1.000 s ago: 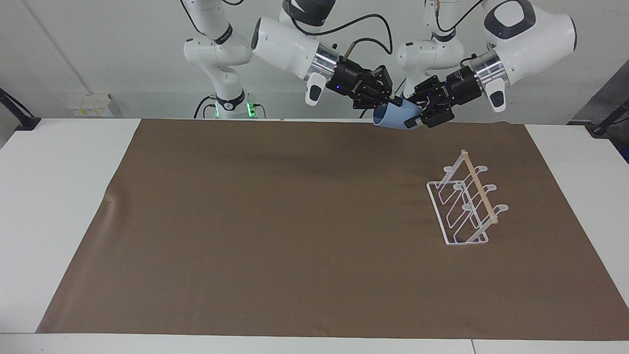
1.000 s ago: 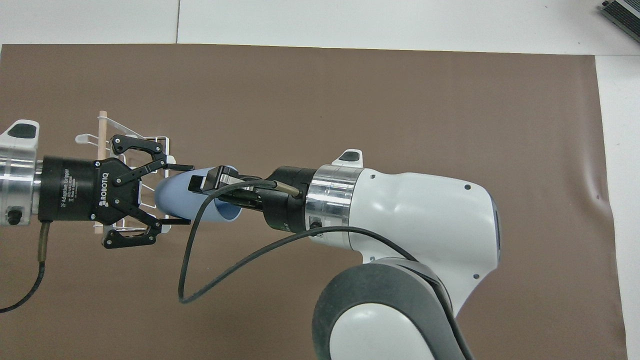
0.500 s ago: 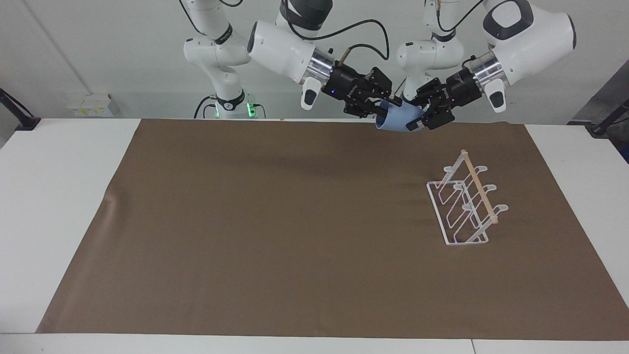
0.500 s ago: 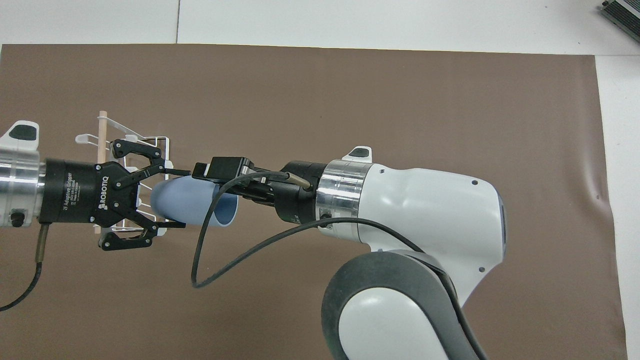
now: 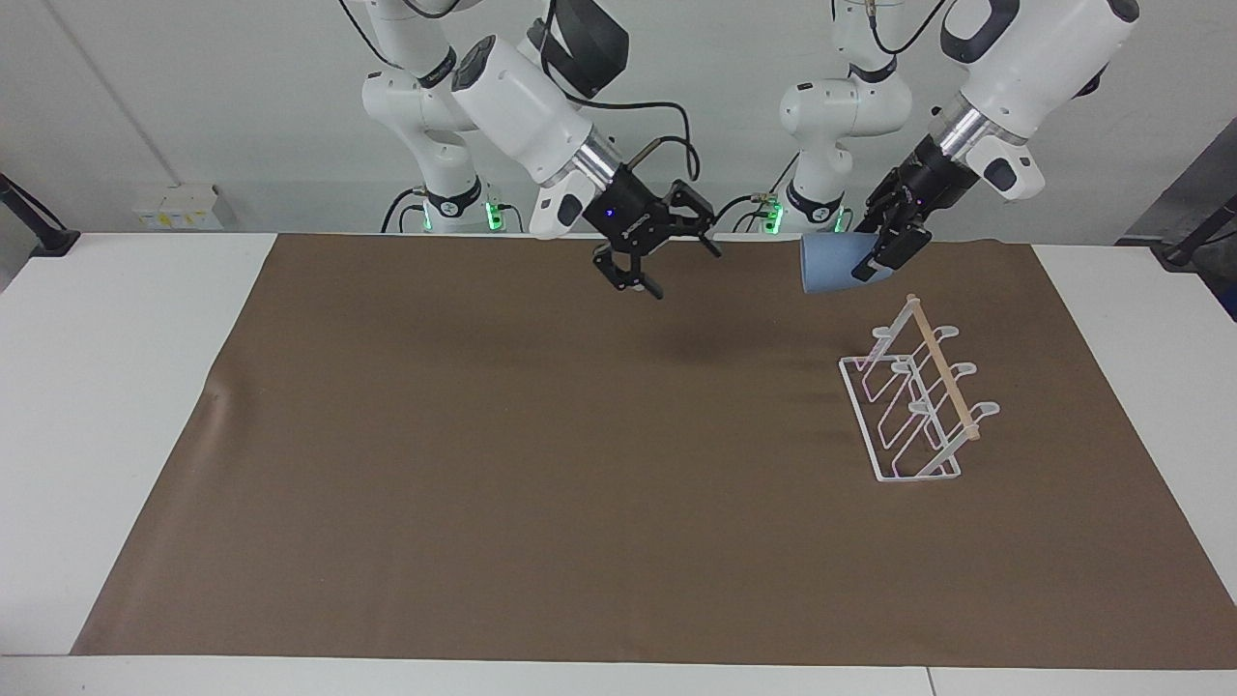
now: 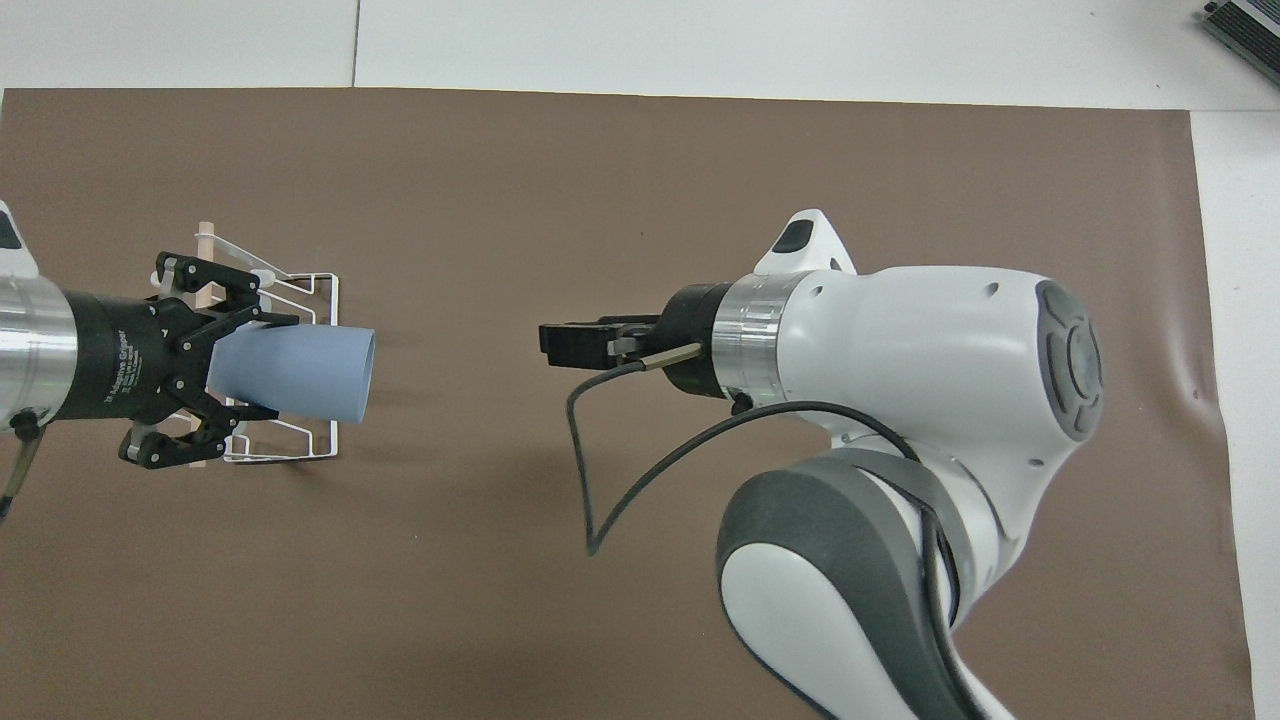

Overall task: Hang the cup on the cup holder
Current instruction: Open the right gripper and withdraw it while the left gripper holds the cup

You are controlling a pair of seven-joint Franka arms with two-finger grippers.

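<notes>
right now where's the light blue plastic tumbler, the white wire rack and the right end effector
light blue plastic tumbler (image 5: 833,264), facing view, on its side wall
white wire rack with wooden rod (image 5: 942,380), facing view, on the rod
right end effector (image 5: 667,263), facing view, midway between its open fingertips

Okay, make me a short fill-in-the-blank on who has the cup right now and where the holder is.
1. The cup is held by the ____ pincer.
2. The right pincer holds nothing and its fingers are ____.
3. The cup holder stands on the ____ mat, toward the left arm's end of the table.
4. No cup hangs on the holder's ____ yet.

Missing words: left; open; brown; prongs
</notes>
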